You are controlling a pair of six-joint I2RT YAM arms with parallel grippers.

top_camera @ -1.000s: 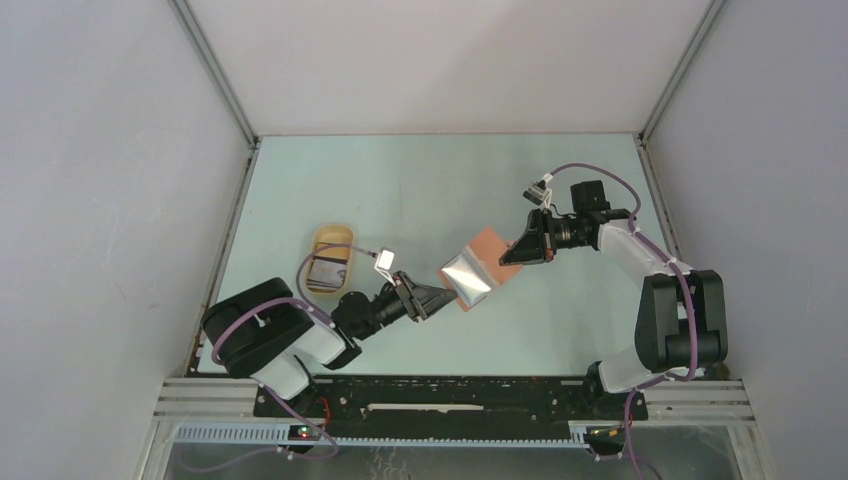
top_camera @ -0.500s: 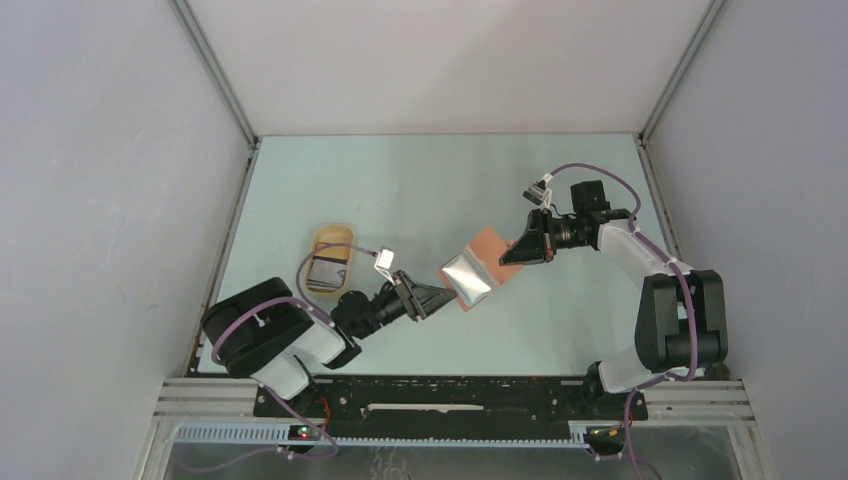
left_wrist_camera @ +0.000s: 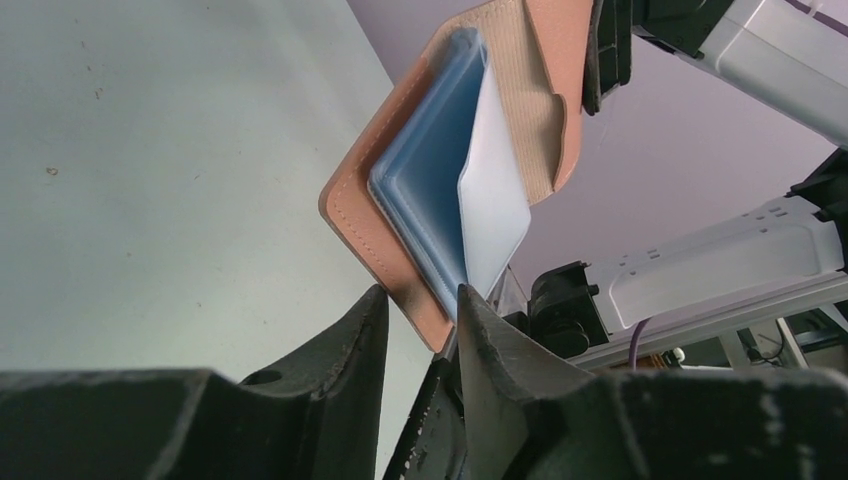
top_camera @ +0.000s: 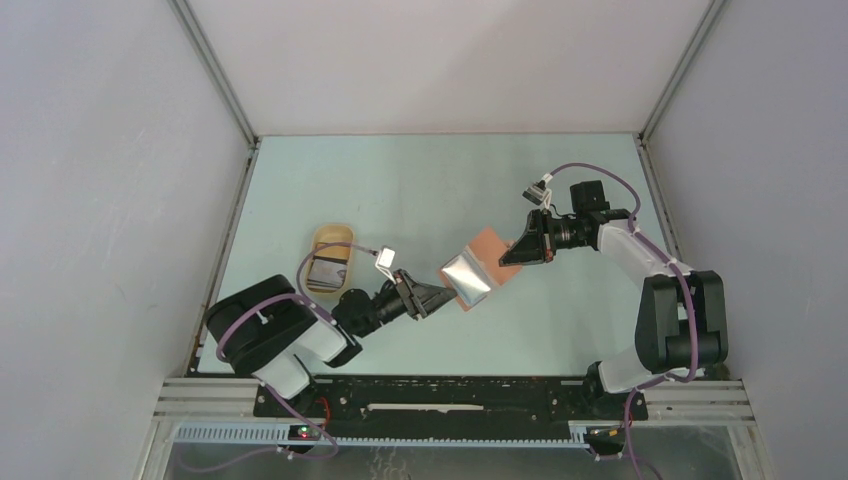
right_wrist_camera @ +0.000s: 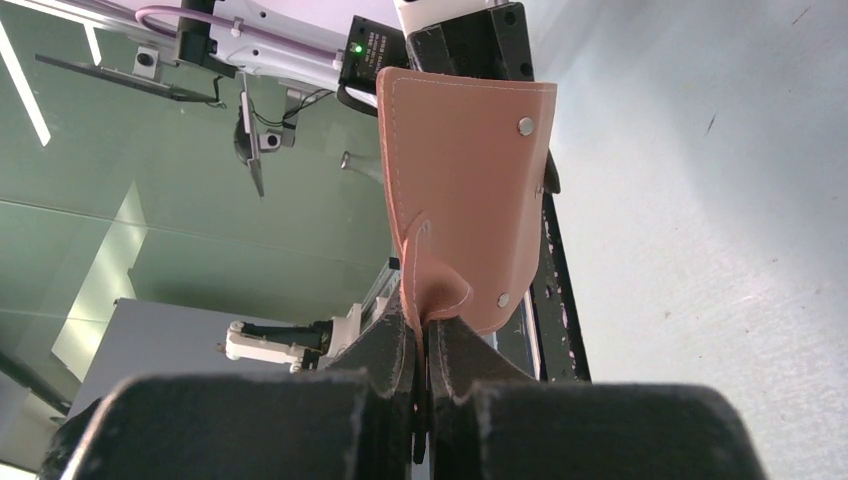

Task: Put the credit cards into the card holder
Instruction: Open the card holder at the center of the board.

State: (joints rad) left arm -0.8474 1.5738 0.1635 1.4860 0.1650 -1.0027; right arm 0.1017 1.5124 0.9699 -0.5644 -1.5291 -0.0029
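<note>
Currently, the card holder (top_camera: 472,268) is being held open with one of its plastic sleeves standing open, the right gripper (right_wrist_camera: 422,325) is clamping its outer flap, and the left gripper (left_wrist_camera: 420,300) is straddling its near corner with jaws narrow, contact not determinable.

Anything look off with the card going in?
No card is going in: the white piece is a plastic sleeve of the reddish-brown leather wallet, standing open.
</note>
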